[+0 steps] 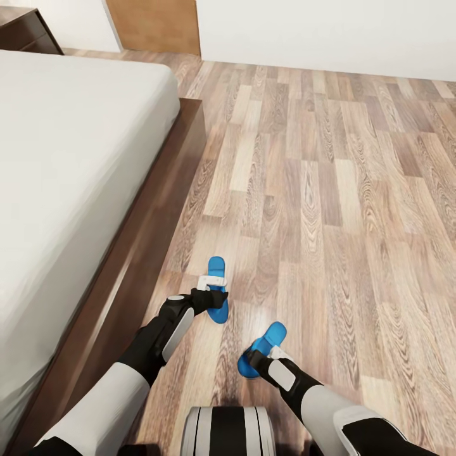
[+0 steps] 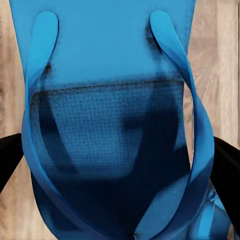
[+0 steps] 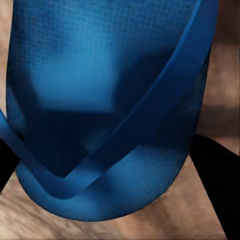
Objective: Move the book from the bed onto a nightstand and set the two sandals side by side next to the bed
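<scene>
The robot's striped trunk top [image 1: 228, 430] sits at the bottom centre of the head view, nearest the camera, with both arms reaching forward and down from either side of it. Just above it, at lower centre, the right gripper [image 1: 261, 362] is on the right sandal [image 1: 269, 342], a bright blue flip-flop angled toward the upper right; in the right wrist view its sole and straps [image 3: 105, 100] lie between the black fingers [image 3: 215, 175], which stand at either edge, but whether they are pressing on it cannot be told. Slightly higher and to the left, the left gripper [image 1: 209, 292] is over the left sandal [image 1: 217, 297], which points toward the top of the frame; the left wrist view shows the blue sole with its two straps [image 2: 107, 125] between the dark fingers [image 2: 10, 160], and again actual clamping cannot be confirmed. The two sandals lie near each other but apart, not parallel. Both are seen against the brown wood-plank floor [image 1: 329, 190], close to the dark wooden frame of the bed [image 1: 158, 240], whose pale grey mattress [image 1: 69, 171] occupies the left side. A dark nightstand [image 1: 25, 28] shows at the upper left corner, a wooden door [image 1: 155, 25] at top centre-left, and a white wall [image 1: 329, 31] across the top right.
</scene>
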